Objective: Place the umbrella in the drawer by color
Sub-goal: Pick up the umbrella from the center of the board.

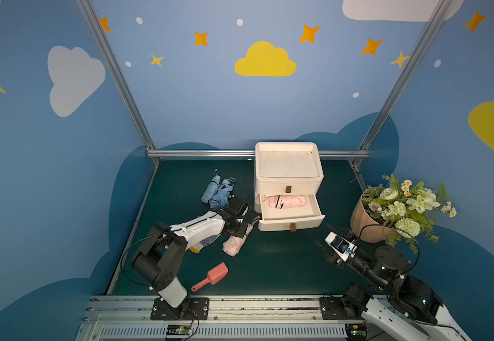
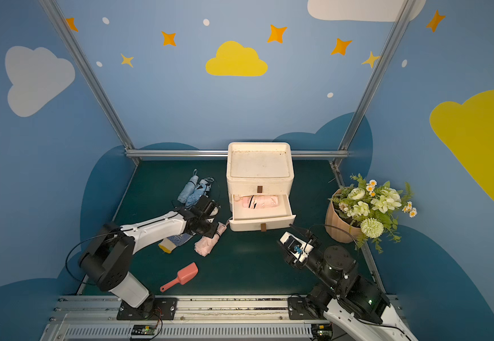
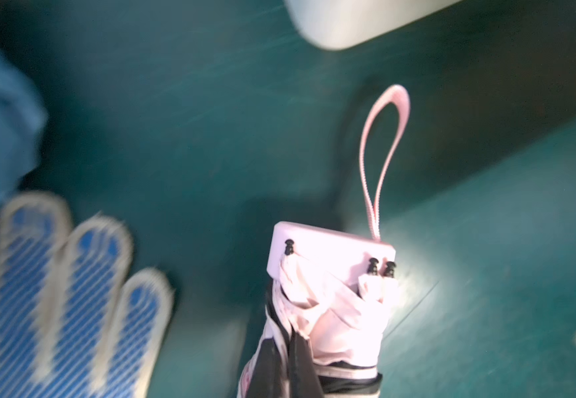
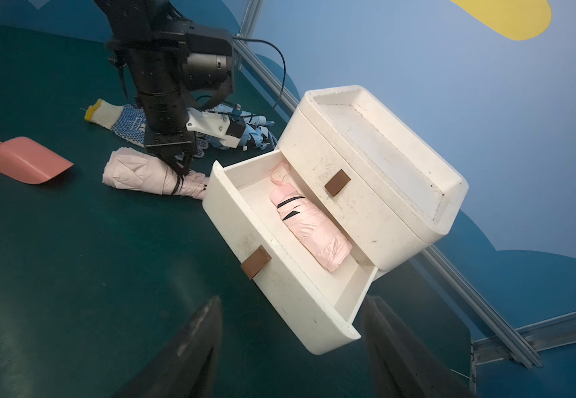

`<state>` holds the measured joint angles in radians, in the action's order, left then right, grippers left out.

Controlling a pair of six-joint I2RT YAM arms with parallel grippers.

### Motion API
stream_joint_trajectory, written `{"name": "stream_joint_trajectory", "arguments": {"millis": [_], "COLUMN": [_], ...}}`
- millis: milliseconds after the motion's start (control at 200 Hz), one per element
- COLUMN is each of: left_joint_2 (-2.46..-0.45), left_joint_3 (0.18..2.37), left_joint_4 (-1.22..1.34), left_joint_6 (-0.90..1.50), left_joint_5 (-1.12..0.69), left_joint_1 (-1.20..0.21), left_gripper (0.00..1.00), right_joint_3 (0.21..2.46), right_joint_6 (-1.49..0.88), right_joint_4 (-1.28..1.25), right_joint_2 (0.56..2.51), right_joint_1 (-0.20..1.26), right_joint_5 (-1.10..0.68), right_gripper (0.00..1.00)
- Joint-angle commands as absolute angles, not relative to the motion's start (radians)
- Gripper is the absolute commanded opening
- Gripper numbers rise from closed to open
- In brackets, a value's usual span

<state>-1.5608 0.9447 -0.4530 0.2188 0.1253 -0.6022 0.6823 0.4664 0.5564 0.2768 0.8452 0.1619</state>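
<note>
Nearest the rail, a coral scoop (image 1: pixel 210 277) is seen lying clear of the work. A little further in, the right gripper (image 1: pixel 321 233) is held with its jaws apart and nothing between them, facing the open lower drawer (image 1: pixel 290 223). On the other side, the left gripper (image 4: pixel 180 165) is clamped tight on the pink umbrella (image 1: pixel 234 243). That umbrella lies on the green mat just beside the drawer's corner. The hold is taken near the handle end, and a work glove (image 4: pixel 124 119) lies close by under the arm. The step in hand is judged to be the lift. It would best be made straight up until the drawer's front wall is cleared, since the longer canopy end is likely to droop from so off-centre a hold. The umbrella should then be laid alongside the second pink umbrella (image 1: pixel 285 202) already inside, and released low. Beyond, the blue umbrellas (image 1: pixel 217 192) lie beside the cabinet (image 1: pixel 287 165), presumably meant for its shut upper drawer.
</note>
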Motion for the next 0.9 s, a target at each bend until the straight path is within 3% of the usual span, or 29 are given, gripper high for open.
{"name": "stream_joint_trajectory", "arguments": {"millis": [0,200,335,531,896], "left_joint_2": [-1.351,-0.921,-0.763,-0.805,-0.936], "left_joint_3": [0.918,0.684,0.549,0.534,0.601], "left_joint_4": [-0.426,-0.046,0.280,0.573,0.765], "left_joint_6": [0.273,0.330,0.352,0.374,0.329], "left_joint_5": [0.241,0.233,0.208,0.098,0.074], "left_joint_1": [-0.597,-0.602,-0.609,-0.642,-0.731], "left_gripper": [0.02,0.02,0.02,0.02,0.02], "right_joint_3": [0.690,0.658,0.604,0.591,0.667], "right_joint_6": [0.413,0.262,0.083,-0.115,-0.188], "right_joint_4": [0.510,0.384,0.152,-0.251,-0.501], "right_joint_2": [0.294,0.370,0.492,0.768,1.057], "right_joint_1": [0.847,0.847,0.847,0.851,0.866], "right_joint_5": [0.144,0.071,-0.022,-0.236,-0.304], "right_gripper": [0.69,0.68,0.66,0.63,0.60]}}
